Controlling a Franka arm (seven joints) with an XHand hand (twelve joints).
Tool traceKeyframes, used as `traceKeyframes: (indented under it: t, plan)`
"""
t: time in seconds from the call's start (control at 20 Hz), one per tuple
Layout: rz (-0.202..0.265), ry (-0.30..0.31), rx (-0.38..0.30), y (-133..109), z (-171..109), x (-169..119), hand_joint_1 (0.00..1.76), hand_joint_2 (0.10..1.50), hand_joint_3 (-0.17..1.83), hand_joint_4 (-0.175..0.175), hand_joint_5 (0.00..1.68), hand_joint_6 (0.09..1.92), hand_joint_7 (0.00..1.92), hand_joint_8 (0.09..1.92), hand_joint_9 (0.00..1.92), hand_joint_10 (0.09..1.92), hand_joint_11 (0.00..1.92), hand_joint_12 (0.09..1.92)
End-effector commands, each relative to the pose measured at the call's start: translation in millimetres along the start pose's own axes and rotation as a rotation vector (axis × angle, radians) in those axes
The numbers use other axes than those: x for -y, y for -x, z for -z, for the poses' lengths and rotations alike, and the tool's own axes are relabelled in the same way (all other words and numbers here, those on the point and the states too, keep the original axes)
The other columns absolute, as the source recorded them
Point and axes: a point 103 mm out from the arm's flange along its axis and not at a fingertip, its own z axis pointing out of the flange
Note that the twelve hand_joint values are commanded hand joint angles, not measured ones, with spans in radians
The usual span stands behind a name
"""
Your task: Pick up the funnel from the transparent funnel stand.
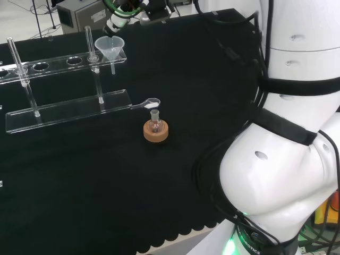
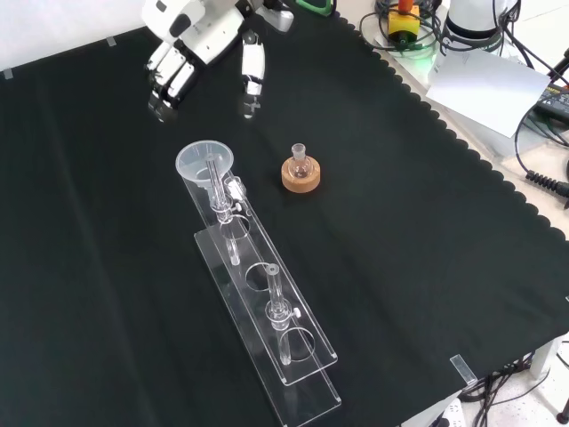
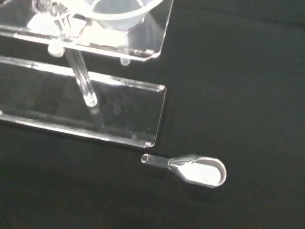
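A clear funnel (image 1: pixel 109 47) sits in the end hole of the transparent stand's (image 1: pixel 69 109) upper shelf, its stem hanging down. In the front view the funnel (image 2: pixel 204 161) is at the stand's (image 2: pixel 277 331) far end, and the hand (image 2: pixel 200 40) hovers beyond it, apart from it. The fingers (image 2: pixel 167 82) and thumb point down, spread and relaxed, holding nothing. In the head view the hand (image 1: pixel 118 20) is just behind the funnel. The wrist view looks down on the funnel's rim (image 3: pixel 119 13) and the stand's base (image 3: pixel 109 112).
A small flask on a cork ring (image 1: pixel 155 130) stands near the stand's end, also in the front view (image 2: pixel 300 171). A clear spoon (image 3: pixel 198 171) with white powder lies between them (image 1: pixel 147 103). Papers and cables (image 2: pixel 484 80) lie past the cloth's scalloped edge.
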Motion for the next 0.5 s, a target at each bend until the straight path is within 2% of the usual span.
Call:
traceKeyframes:
  t: [0.05, 0.25, 0.5]
  plan:
    - [0.002, -0.037, 0.04, -13, -7, -7, 0.51, 0.85, 0.11, -0.092, 0.07, 0.09, 0.0, 0.54, 0.16, 0.79, 0.08, 1.48]
    - [0.002, -0.063, 0.06, -17, -13, -17, 0.57, 0.84, 0.12, -0.103, 0.06, 0.09, 0.0, 0.52, 0.15, 0.81, 0.1, 1.49]
    - [0.012, -0.06, 0.057, -18, -16, -28, 0.61, 0.84, 0.13, -0.106, 0.05, 0.09, 0.0, 0.46, 0.11, 0.82, 0.11, 1.48]
